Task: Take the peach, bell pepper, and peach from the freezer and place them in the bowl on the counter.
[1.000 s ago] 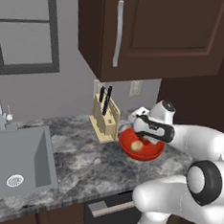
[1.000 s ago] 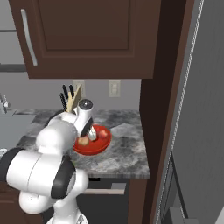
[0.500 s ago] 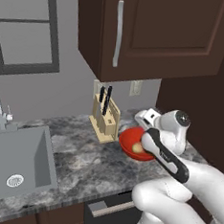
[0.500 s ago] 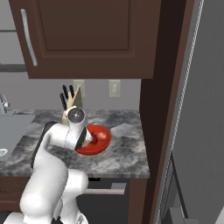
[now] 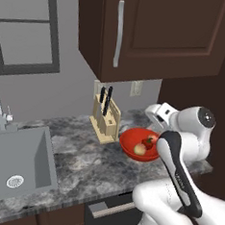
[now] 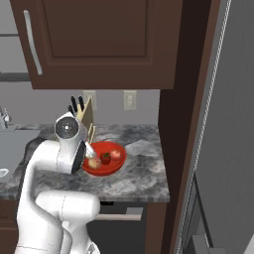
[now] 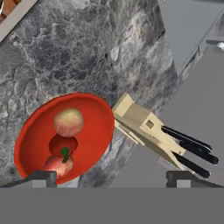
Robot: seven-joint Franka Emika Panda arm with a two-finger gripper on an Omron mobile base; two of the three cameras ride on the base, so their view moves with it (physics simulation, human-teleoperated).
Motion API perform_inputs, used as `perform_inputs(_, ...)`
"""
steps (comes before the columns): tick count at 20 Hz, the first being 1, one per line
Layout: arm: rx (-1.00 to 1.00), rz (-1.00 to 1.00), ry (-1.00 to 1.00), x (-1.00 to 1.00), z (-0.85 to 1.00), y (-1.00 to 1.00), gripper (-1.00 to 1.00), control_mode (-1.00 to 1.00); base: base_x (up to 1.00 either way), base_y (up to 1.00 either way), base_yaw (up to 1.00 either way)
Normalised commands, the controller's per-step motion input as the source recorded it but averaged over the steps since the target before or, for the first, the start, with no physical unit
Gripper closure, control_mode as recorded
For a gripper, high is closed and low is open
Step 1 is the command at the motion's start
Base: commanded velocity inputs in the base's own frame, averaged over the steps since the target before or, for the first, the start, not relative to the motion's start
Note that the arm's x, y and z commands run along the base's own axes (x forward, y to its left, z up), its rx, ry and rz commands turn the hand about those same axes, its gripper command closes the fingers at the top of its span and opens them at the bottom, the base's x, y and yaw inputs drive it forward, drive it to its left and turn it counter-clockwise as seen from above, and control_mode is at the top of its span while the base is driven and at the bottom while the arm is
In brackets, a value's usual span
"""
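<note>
hand (image 7: 111, 179) stood wide and empty, lifted clear of the bowl (image 7: 94, 118) since a second before. bowl on counter (image 7: 65, 52): two peaches (image 7: 68, 122) and bell pepper (image 7: 62, 145) inside, so the filling looked complete. row ran 12 to 6 o'clock; pepper stem pointed 6. knife block (image 7: 142, 124) at 3 o'clock.

Folded high, elbow bent back toward the base. Gripper (image 7: 111, 177) pointing down, jaws spread wide apart, nothing between the fingers (image 7: 41, 177).
</note>
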Motion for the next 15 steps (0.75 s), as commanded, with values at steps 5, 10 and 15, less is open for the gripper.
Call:
perform_inputs(5, -0.04, 0.0, 0.0, -0.82, 0.95, 0.0, -1.0, -1.0, 0.0, 0.0, 0.0)
perform_inputs(10, -0.01, 0.0, -0.02, -0.92, 0.67, -0.01, -1.0, -1.0, 0.0, 0.0, 0.0)
perform_inputs(15, 0.0, 0.0, -0.05, -0.86, 0.29, 0.0, -1.0, -1.0, 0.0, 0.0, 0.0)
